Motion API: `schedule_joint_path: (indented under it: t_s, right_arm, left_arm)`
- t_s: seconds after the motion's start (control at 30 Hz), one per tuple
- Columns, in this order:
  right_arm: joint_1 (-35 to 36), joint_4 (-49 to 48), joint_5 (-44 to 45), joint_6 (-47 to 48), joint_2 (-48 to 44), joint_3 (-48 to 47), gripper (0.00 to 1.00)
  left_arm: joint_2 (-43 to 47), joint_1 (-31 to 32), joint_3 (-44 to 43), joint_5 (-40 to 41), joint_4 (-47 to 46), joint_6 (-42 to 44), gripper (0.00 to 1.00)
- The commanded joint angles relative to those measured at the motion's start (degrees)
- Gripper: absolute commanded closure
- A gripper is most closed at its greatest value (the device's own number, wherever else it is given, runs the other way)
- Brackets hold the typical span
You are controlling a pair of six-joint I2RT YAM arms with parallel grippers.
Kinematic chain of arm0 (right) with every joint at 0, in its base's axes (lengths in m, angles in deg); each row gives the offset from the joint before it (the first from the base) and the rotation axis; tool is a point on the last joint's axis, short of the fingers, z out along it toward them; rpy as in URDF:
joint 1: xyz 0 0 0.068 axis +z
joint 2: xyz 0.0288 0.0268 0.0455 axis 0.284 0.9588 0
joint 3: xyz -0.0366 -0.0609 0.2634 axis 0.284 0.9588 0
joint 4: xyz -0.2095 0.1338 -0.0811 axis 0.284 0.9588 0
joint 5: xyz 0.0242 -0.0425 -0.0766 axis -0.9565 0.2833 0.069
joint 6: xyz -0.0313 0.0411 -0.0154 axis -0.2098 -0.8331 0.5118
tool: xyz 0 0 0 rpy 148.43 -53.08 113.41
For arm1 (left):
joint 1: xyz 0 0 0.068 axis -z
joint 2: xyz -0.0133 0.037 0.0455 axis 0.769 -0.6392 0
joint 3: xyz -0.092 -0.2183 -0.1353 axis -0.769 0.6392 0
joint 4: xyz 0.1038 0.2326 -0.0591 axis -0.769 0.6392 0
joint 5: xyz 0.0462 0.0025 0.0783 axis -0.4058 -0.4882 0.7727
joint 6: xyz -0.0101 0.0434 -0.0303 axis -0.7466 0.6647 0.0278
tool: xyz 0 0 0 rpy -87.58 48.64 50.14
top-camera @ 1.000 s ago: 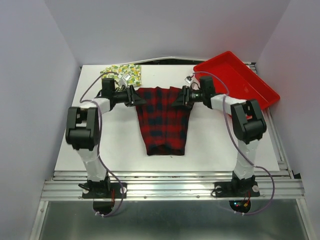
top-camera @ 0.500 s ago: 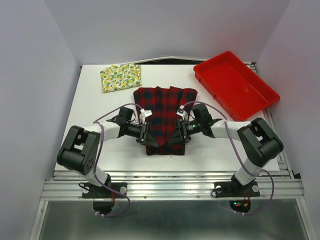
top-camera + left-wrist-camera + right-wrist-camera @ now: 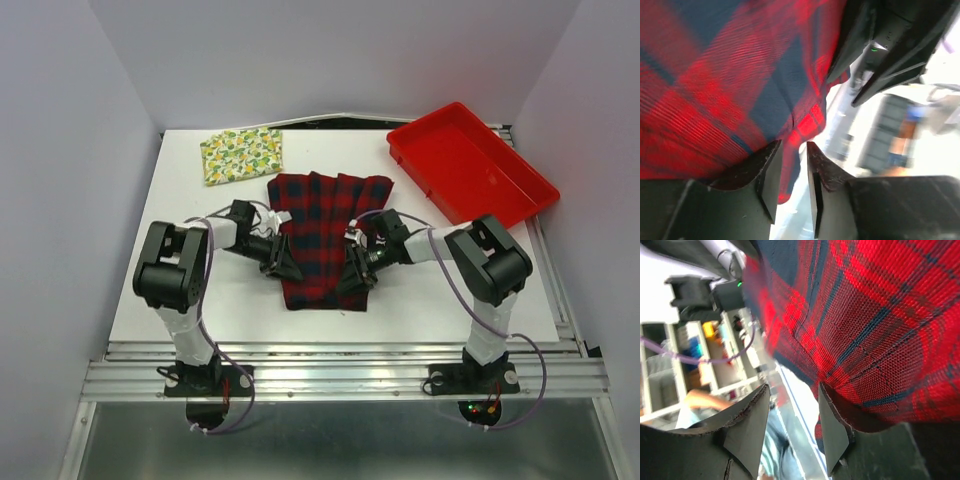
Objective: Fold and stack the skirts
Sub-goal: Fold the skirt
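Observation:
The red-and-black plaid skirt (image 3: 325, 235) lies flat in the middle of the table, with its near edge towards the arms. The lemon-print skirt (image 3: 242, 154) lies folded at the far left. My left gripper (image 3: 282, 262) is low at the plaid skirt's left edge. In the left wrist view (image 3: 792, 145) its jaws stand a little apart, with the plaid cloth (image 3: 715, 90) over one finger and its edge in the gap. My right gripper (image 3: 354, 272) is at the skirt's right edge. In the right wrist view (image 3: 793, 385) it is open, with plaid cloth (image 3: 880, 315) resting against one finger.
A rigid red tray (image 3: 470, 170) stands at the far right, partly over the table's edge. The opposite arm shows dark in each wrist view: the right arm (image 3: 890, 45) and the left arm (image 3: 705, 295). Grey walls enclose the white table (image 3: 200, 300).
Both grippers came from the skirt's far corners down to its near part. Since half a second ago the left gripper has drawn slightly back and left, and the skirt's near edge lies a little wider.

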Motion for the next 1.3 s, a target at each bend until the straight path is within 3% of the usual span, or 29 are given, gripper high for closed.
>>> schedule_joint_path:
  t_s: [0.0, 0.03, 0.07, 0.13, 0.17, 0.2, 0.33, 0.53, 0.83, 1.13, 1.2, 1.27]
  right_arm:
    - [-0.05, 2.41, 2.22, 2.03, -5.61, -3.2, 0.51]
    - [-0.05, 2.5, 1.43, 1.33, -6.58, -4.78, 0.5]
    - [-0.05, 2.5, 1.42, 1.06, -7.54, -5.49, 0.5]
    - [-0.05, 2.41, 1.16, 0.62, -9.66, -7.16, 0.49]
    - [-0.05, 2.5, 1.25, 0.27, -10.1, -8.56, 0.49]
    - [-0.05, 2.5, 1.94, 0.27, -10.45, -9.35, 0.48]
    - [-0.05, 3.11, 4.84, 3.51, -8.53, -11.38, 0.48]
    - [-0.05, 3.55, 6.26, 6.5, 0.08, -14.02, 0.48]
    - [-0.05, 4.08, 6.87, 8.26, 8.35, -13.49, 0.49]
    - [-0.05, 5.57, 7.22, 9.14, 10.55, -14.02, 0.5]
    - [-0.05, 5.84, 7.22, 9.14, 10.81, -14.2, 0.5]
    - [-0.05, 6.01, 7.22, 9.14, 11.16, -14.28, 0.5]
  left_arm:
    - [19.4, 0.83, -5.88, 13.68, 7.36, 16.23, 0.49]
    - [23.09, 2.06, -6.15, 22.5, 6.92, 17.9, 0.4]
    - [30.7, 6.16, -5.36, 27.11, 4.57, 21.4, 0.36]
    - [37.77, 12.15, -3.09, 35.81, 2.01, 26.42, 0.27]
    - [44.07, 15.14, 0.93, 42.3, -1.14, 28.88, 0.09]
    - [46.57, 21.35, 2.88, 45.23, -2.47, 33.34, 0.05]
    - [50.03, 35.27, 9.66, 59.45, -4.33, 37.52, 0.02]
    - [45.9, 49.95, 15.38, 75.22, -10.65, 39.27, 0.02]
    - [37.9, 54.28, 20.04, 77.08, -15.14, 43.05, 0.02]
    - [32.01, 54.54, 23.2, 77.87, -22.34, 45.77, 0.22]
    - [30.17, 54.63, 24.08, 78.75, -24.36, 47.53, 0.3]
    - [28.33, 54.54, 24.44, 80.24, -26.29, 48.85, 0.45]
